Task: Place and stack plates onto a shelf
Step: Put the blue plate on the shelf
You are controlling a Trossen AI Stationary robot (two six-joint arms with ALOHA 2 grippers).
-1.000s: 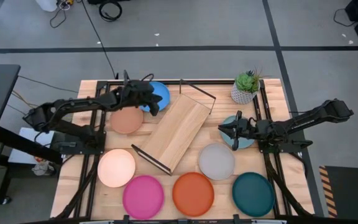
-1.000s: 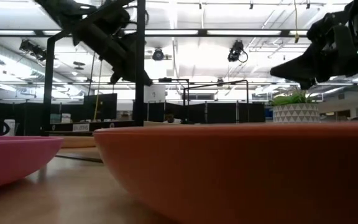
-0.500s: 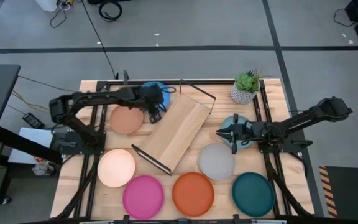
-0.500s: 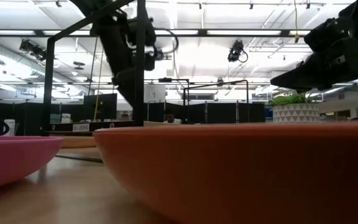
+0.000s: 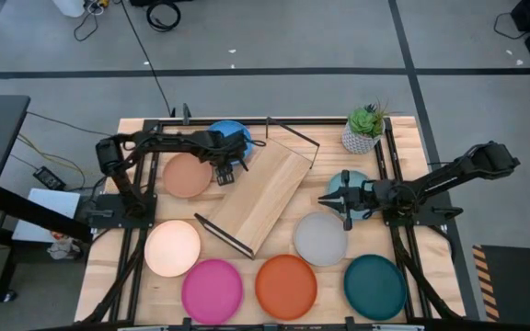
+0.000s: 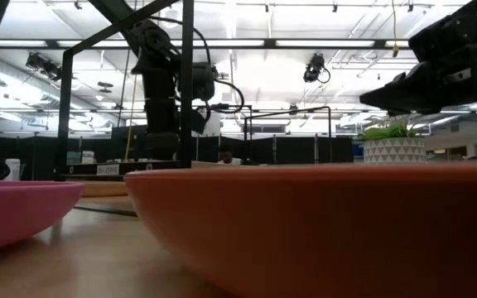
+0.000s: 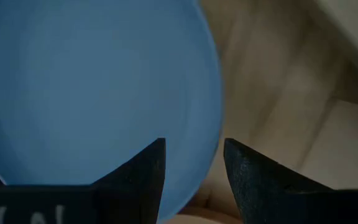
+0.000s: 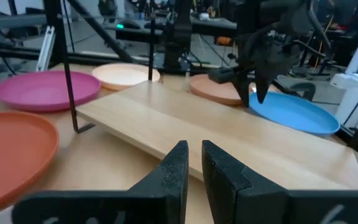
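Wooden slats of the table (image 5: 403, 276) carried everything, with grey floor around it. Much was hidden: the left gripper (image 5: 227, 168) covered part of the blue plate (image 5: 236, 135), and the right gripper (image 5: 334, 200) and its arm hid most of the pale blue plate (image 5: 342, 183). From table height, the orange plate (image 6: 321, 223) filled much of the lower half of the picture and the pink plate (image 6: 15, 211) was cut off at the side, so little else on the table could be made out there.

The shelf (image 5: 258, 194) lay at an angle in the middle of the table, its board bare and a black wire frame at each end. The tan plate (image 5: 186, 176) sat just beside its left edge, and the blue plate lay near its far corner. The grey plate (image 5: 320, 238) lay near its right edge. Along the near side ran the cream plate (image 5: 172, 247), the pink, the orange and the teal plate (image 5: 374, 286), each apart from its neighbour. A potted plant (image 5: 364, 128) stood at the far right corner.

The left gripper hung at the near rim of the blue plate, its fingers (image 7: 138, 177) spread with the rim showing between them; whether they touched it could not be told. The right gripper pointed toward the shelf from between the pale blue and grey plates, its fingers (image 8: 178, 167) nearly together with only a thin gap and holding nothing. Open tabletop lay between it and the shelf's edge
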